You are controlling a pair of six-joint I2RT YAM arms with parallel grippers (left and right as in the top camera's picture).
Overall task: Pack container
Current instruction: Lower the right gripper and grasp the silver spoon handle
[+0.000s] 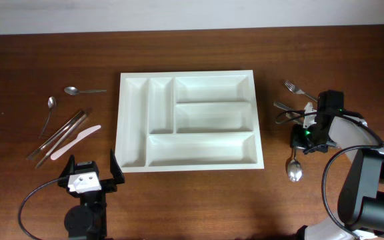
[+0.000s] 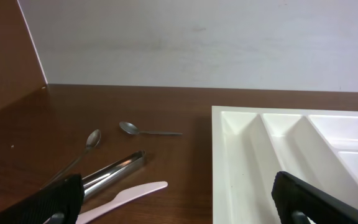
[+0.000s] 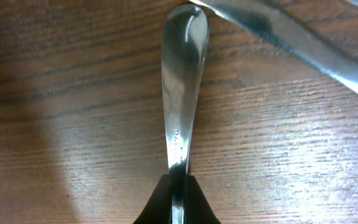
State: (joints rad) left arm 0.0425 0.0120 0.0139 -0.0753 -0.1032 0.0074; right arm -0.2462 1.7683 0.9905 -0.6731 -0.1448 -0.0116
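Observation:
The container [image 1: 133, 120] is a white compartmented tray lying in the middle of the table, and all its slots are bare; the left wrist view shows its left end [image 2: 241, 168]. A large metal spoon [image 1: 294, 171] lies right of it, bowl toward the front edge. My right gripper [image 1: 306, 139] is shut on the spoon's handle [image 3: 182, 93], the two dark fingers pinching it at the table surface [image 3: 178, 183]. My left gripper [image 1: 91, 177] hovers wide open in front of the tray's left corner with nothing between its fingers [image 2: 48, 202].
Left of the tray lie two small spoons [image 1: 79, 90] [image 1: 51, 107], a pair of metal tongs [image 1: 62, 133] and a white plastic knife [image 1: 75, 141]. Two forks [image 1: 297, 89] [image 1: 285, 105] lie beside the right gripper; another utensil's handle [image 3: 303, 43] crosses above the held spoon's tip.

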